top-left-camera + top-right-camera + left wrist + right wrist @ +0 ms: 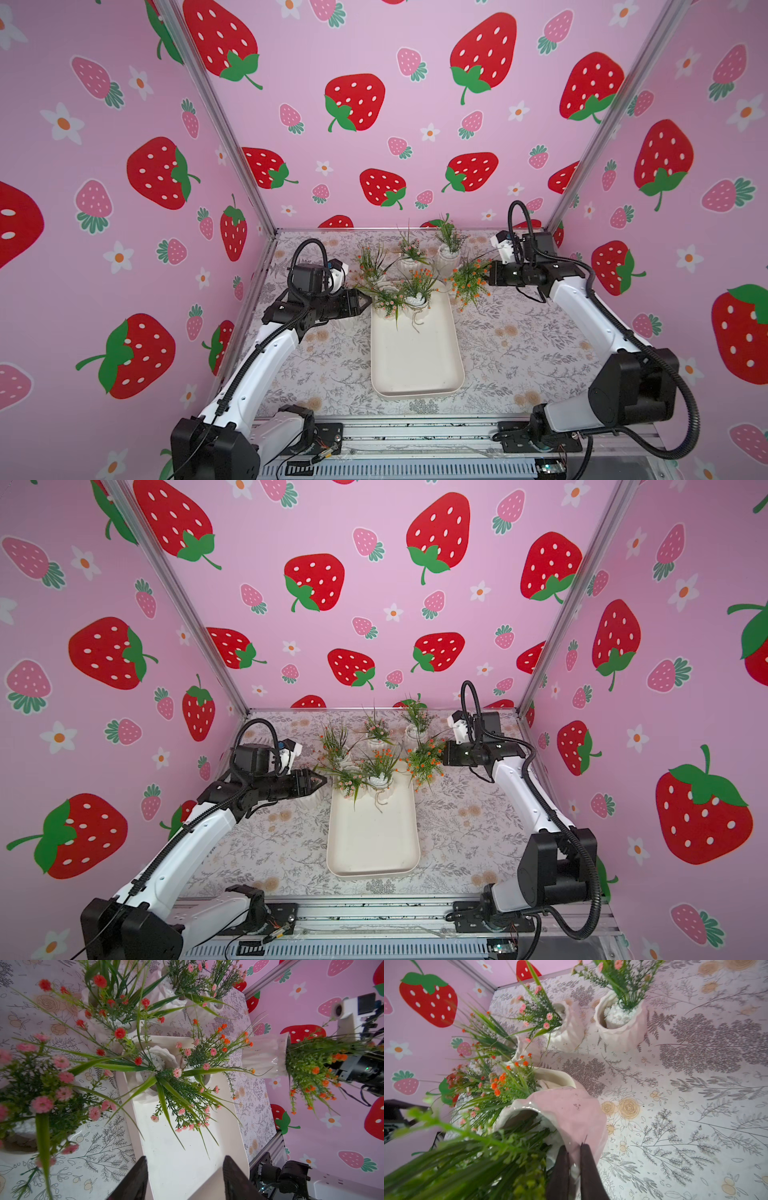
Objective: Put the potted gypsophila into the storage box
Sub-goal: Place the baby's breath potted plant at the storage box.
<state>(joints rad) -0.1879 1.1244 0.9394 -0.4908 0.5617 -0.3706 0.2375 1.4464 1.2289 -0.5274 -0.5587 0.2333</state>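
Right wrist view records the right gripper (574, 1169) closed to a narrow pinch on the rim of an orange-flowered pot (566, 1113). One finger appears to sit inside the mouth and one outside. The pot hangs tipped onto its side, clear of the floral tablecloth (695, 1084). In my judgement a rim pinch alone lets the body swing out of upright.

Left wrist view supplies what foliage hides in both top views. That pot is airborne with its base toward the storage box (176, 1147), just right of the box's far right corner. The left gripper (184, 1180) stands roughly half open and empty over the box's left rim, probably held off so the far end stays free for the right arm.

Both top views give the count. A pot with drooping pink sprigs (387, 291) and its neighbour (419, 300) stand side by side at the box's far end, and the near part is bare. One pot (309, 802) sits on the cloth under the left gripper, just left of the box. Three more stand beyond the box's far end.
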